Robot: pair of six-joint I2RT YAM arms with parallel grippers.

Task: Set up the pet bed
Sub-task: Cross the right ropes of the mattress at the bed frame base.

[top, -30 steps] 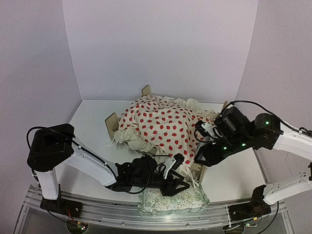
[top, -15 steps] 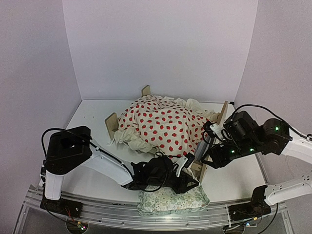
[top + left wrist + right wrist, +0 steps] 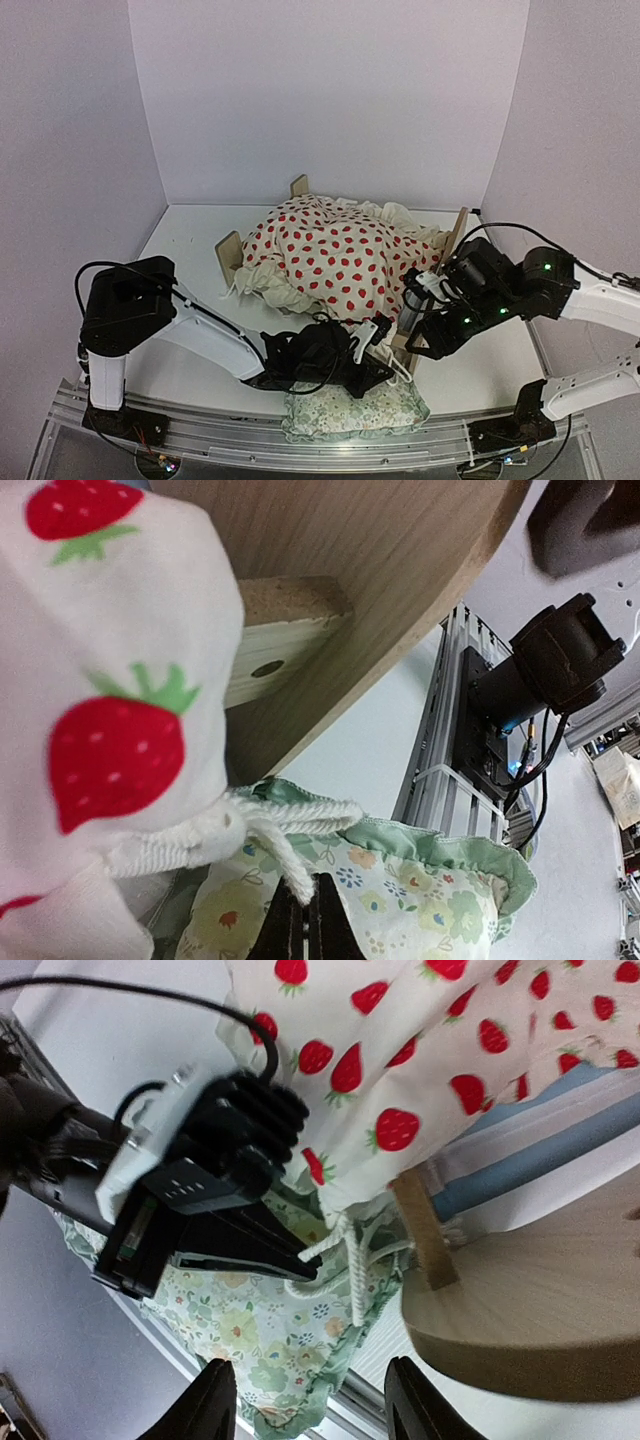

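Observation:
The pet bed (image 3: 229, 256) is a light-wood frame holding a cream strawberry-print cushion (image 3: 335, 250) heaped over it. Its wooden end board (image 3: 530, 1320) and blue-striped base (image 3: 540, 1150) show in the right wrist view. My left gripper (image 3: 307, 905) is at the bed's near corner, shut on a white cord (image 3: 290, 825) that hangs from the cushion's corner. Just under it lies the green floral pillow (image 3: 355, 410). My right gripper (image 3: 310, 1400) hovers open above that pillow and corner, holding nothing.
The floral pillow (image 3: 260, 1340) lies against the metal rail (image 3: 200, 430) at the table's near edge. The right arm's base (image 3: 540, 690) stands to the pillow's right. Purple walls close in the left, back and right. Bare table (image 3: 185, 250) shows left of the bed.
My left gripper slid right along the pillow to the bed's near corner and closed on the cushion's cord. The right gripper came down and toward the same corner, still open.

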